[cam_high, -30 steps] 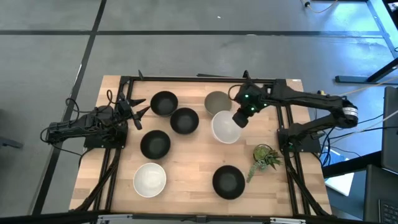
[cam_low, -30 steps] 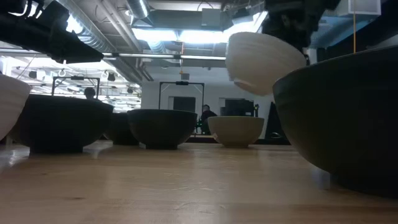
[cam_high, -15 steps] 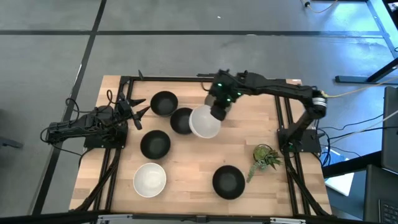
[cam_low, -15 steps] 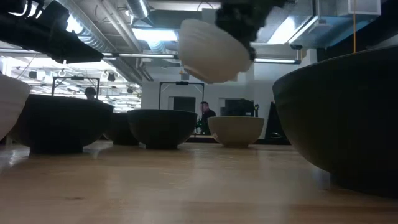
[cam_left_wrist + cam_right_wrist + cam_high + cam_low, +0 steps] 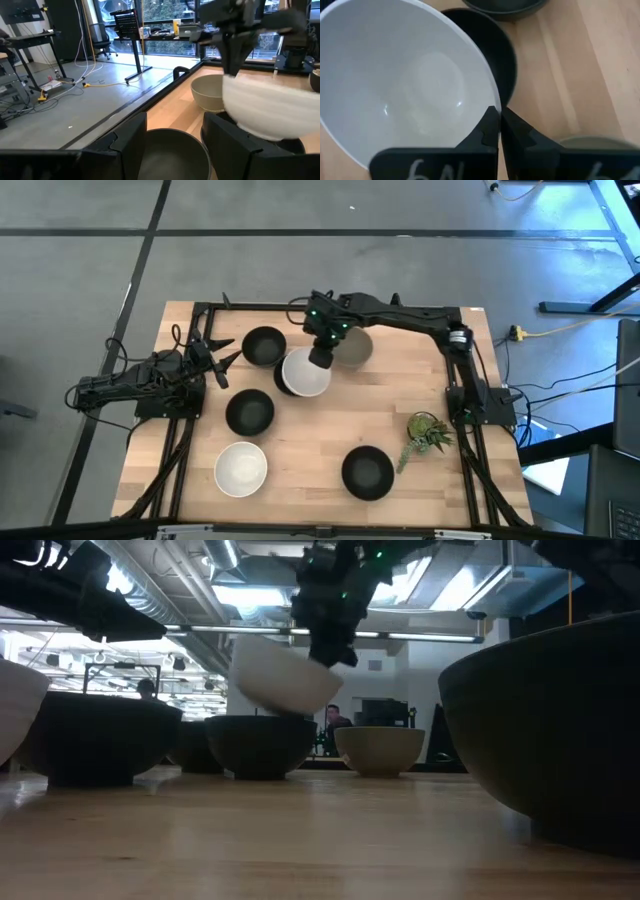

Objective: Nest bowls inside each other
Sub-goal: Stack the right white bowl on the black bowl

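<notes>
My right gripper (image 5: 318, 356) is shut on a white bowl (image 5: 303, 374) and holds it over a glossy black bowl (image 5: 283, 378) near the table's middle. In the low view the white bowl (image 5: 280, 680) hangs tilted just above that black bowl (image 5: 258, 745). The grey-green bowl (image 5: 354, 346) stands on its base just to the right. Other black bowls (image 5: 264, 346) (image 5: 250, 412) (image 5: 367, 472) and a second white bowl (image 5: 241, 468) stand apart on the table. My left gripper (image 5: 218, 356) waits open at the left, beside a black bowl (image 5: 170, 150). My right gripper pinches the white bowl's rim (image 5: 489, 102), one finger (image 5: 485, 131) inside the bowl and the other (image 5: 520, 137) outside its wall. The fingers come from above, slanting down. The bowl is lifted clear and tilted, hanging over the black bowl (image 5: 497, 50).
A green plant sprig (image 5: 425, 432) lies near the table's right edge. Black frame rails (image 5: 300, 306) run along the far edge and down both sides. Bare wood (image 5: 320, 430) shows between the middle bowls and the near ones.
My right gripper has carried the white bowl from beside the grey-green bowl toward the table's left, past it, and down. The bowl now hangs low and tilted over the middle black bowl. The grip has stayed shut.
</notes>
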You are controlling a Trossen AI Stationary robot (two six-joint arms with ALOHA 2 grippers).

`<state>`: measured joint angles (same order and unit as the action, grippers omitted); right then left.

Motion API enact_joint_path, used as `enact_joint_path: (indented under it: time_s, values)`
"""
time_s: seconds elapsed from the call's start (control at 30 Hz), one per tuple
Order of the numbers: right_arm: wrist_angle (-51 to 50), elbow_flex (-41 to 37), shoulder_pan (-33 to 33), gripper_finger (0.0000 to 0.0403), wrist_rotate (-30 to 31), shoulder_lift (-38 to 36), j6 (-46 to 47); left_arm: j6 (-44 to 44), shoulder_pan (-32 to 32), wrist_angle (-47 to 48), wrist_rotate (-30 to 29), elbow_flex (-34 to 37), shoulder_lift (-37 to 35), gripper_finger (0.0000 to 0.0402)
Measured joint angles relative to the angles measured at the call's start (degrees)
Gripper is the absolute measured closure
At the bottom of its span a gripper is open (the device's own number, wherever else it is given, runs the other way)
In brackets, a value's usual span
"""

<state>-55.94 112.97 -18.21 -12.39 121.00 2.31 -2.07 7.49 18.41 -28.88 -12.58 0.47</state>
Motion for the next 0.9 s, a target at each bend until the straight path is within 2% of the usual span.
enact_joint_path:
  time_s: [0.4,0.9]
  values:
    - [1.8,0.4,-1.7,0.0397,1.5,4.1,-0.6,0.0,0.0,0.0,0.0,0.0,0.0,0.0212]
    - [-8.7,0.0,-1.2,0.0397,2.9,4.1,-2.8,0.0,0.0,0.0,0.0,0.0,0.0,0.0212]
